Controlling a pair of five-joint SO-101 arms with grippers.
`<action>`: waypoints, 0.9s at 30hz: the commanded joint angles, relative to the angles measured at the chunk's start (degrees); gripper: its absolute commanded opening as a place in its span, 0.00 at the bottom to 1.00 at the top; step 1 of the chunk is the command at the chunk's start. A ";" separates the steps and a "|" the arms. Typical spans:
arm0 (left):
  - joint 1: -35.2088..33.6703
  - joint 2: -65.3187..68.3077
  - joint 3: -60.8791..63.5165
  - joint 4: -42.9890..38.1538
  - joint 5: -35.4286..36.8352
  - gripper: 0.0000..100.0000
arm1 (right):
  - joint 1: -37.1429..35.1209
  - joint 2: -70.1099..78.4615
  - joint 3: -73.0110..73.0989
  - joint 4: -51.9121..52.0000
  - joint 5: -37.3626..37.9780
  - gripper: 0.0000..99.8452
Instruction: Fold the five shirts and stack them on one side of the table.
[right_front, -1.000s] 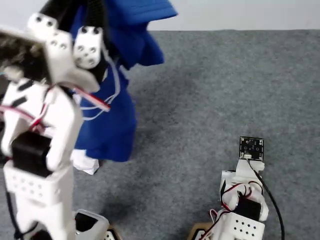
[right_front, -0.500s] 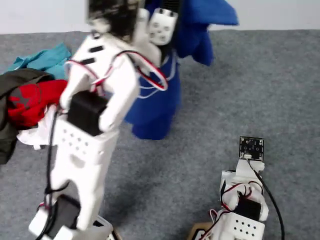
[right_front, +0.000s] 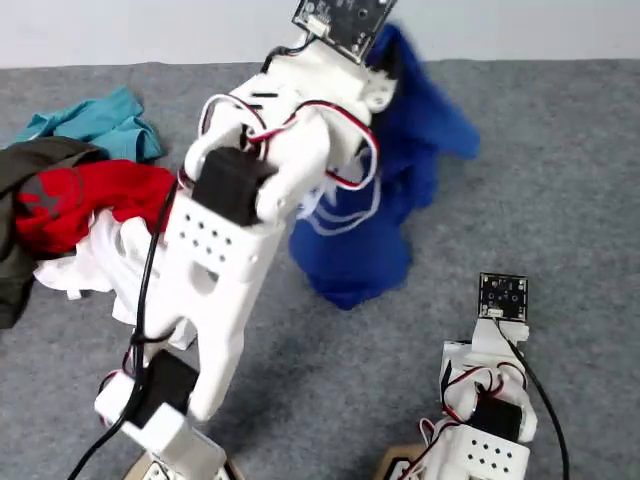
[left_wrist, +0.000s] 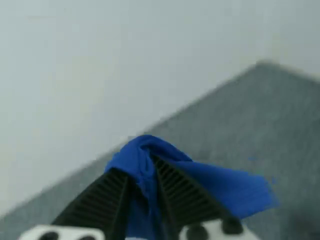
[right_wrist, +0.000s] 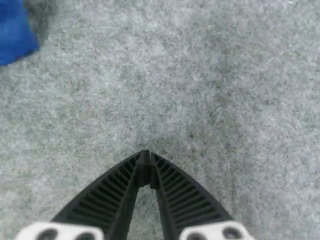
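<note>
My left gripper (left_wrist: 146, 167) is shut on a fold of the blue shirt (left_wrist: 220, 182), held high above the grey table. In the high view the blue shirt (right_front: 385, 215) hangs from the raised left arm (right_front: 260, 200) with its lower end bunched on the table near the middle. A heap of other shirts lies at the left: teal (right_front: 95, 122), red (right_front: 95, 195), dark olive (right_front: 20, 240) and white (right_front: 95, 262). My right gripper (right_wrist: 146, 172) is shut with nothing in it, low over bare table; the right arm (right_front: 490, 400) is folded at the front right.
Grey carpet-like cloth (right_front: 540, 180) covers the table, with open room across its right half. A white wall (right_front: 150, 30) runs along the far edge. A corner of the blue shirt (right_wrist: 15, 32) shows in the right wrist view.
The left arm has swung to the right with the blue shirt, carrying it from the left side toward the table's middle and uncovering the heap of shirts. The right arm has not moved.
</note>
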 joint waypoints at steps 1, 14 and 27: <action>-4.75 1.85 -2.07 11.96 -0.35 0.00 | -0.04 -0.48 0.44 -0.04 0.53 0.01; -18.46 9.76 9.89 26.99 -0.35 0.00 | -0.04 -0.48 0.44 -0.04 0.53 0.01; -26.20 9.58 23.08 26.99 -1.58 0.00 | -0.13 -0.48 0.44 -0.04 0.53 0.01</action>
